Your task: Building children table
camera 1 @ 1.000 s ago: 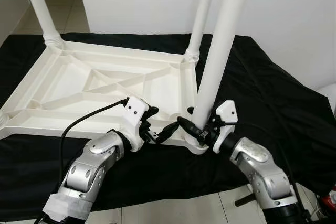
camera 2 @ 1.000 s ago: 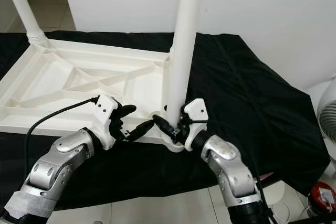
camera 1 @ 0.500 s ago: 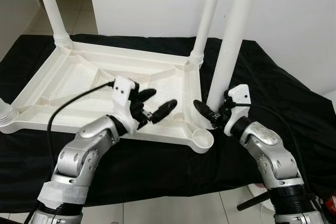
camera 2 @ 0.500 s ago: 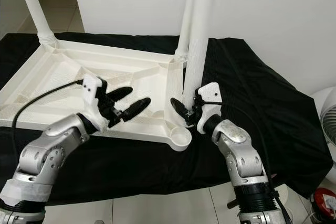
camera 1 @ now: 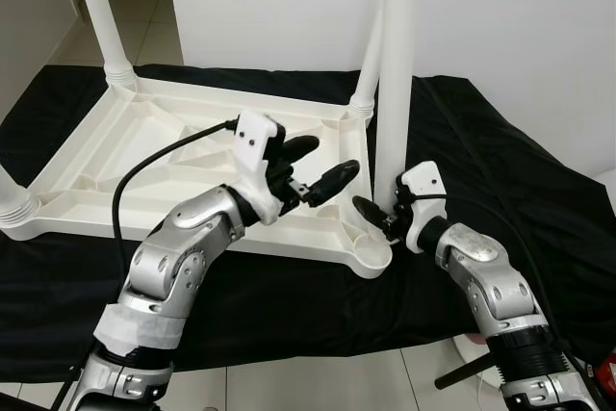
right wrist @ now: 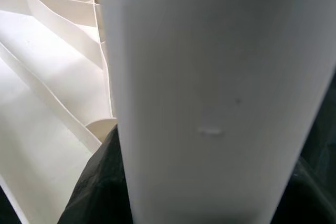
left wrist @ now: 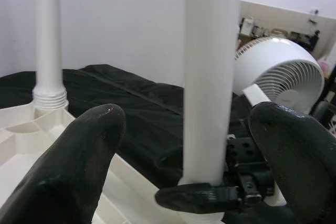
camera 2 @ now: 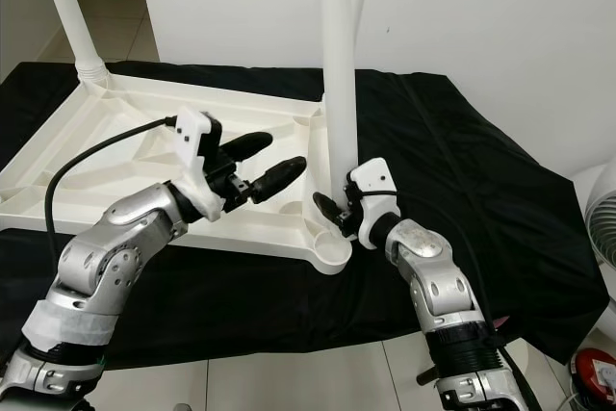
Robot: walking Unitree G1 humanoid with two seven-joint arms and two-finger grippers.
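A white table top [camera 1: 144,156] lies upside down on a black cloth [camera 1: 500,170]. Three white legs stand in its corner sockets: far left [camera 1: 101,16], far right [camera 1: 367,64], near left [camera 1: 12,194]. My right gripper [camera 1: 377,215] is shut on the lower end of a fourth leg [camera 1: 397,74], holding it upright just behind the empty near-right socket [camera 1: 371,255]. My left gripper [camera 1: 320,164] hovers open over the table's underside, left of that leg, its fingers [left wrist: 79,150] spread wide. In the right wrist view the leg [right wrist: 210,103] is very close.
The cloth covers a low platform with tiled floor [camera 1: 289,382] at its near edge. A white fan [camera 2: 602,214] stands to the right, a red object [camera 2: 592,363] below it. A white wall [camera 1: 520,16] is behind. A black cable [camera 1: 154,175] runs from my left wrist.
The fourth leg stood tilted in the near-right socket; it now stands upright just behind that socket, still gripped. My left gripper has risen. The camera shifted.
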